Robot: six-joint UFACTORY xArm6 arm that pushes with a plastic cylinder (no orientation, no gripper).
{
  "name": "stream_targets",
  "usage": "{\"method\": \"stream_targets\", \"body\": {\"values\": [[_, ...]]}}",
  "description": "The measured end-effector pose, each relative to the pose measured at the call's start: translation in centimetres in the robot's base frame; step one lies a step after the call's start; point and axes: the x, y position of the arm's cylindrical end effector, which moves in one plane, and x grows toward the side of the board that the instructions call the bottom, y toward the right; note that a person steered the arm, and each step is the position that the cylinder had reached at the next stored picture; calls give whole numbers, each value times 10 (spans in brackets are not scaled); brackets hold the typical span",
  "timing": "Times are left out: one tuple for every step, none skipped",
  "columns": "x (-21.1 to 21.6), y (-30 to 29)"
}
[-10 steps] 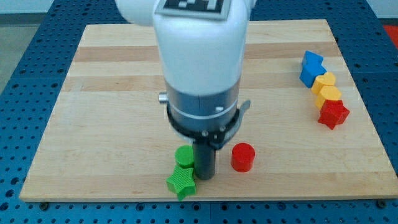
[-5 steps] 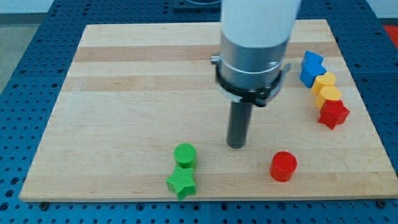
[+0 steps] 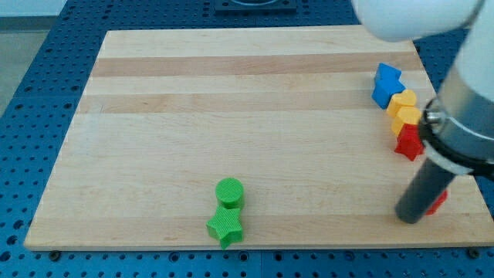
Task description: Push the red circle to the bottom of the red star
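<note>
Fingers do not come into it, since we carry none: the arm ends in a bare rod, so there is nothing to spread or pinch. Only my tip (image 3: 409,218) touches the counter (image 3: 231,93).

Only a sliver of the red circle (image 3: 440,201) shows, peeking out on the rod's right side below the red star (image 3: 408,144) and a little to its right. My tip looks to be touching the circle's left flank, though the rod hides the contact itself, so we cannot be sure. The circle seems to lie clear of the star, not against it.

Stacked above the star, in a line running up the view, are two yellow blocks (image 3: 404,110) and then two blue blocks (image 3: 386,83). The green circle (image 3: 229,191) and green star (image 3: 225,226) lie well off to the red star's lower left and play no part.

We judge the job nearly done. The danger is the counter's corner, which is close to the circle. With my tip on the circle's left, any further push rightward would carry it away from under the star and possibly over the edge. The wide arm body also hangs over the star's right side, and a careless sweep could disturb the star's row.
</note>
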Motion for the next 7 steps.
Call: {"method": "stream_targets", "body": {"values": [[0, 27], [17, 28], [27, 52], [19, 66], [-4, 61], [-25, 48], [-34, 46]]}}
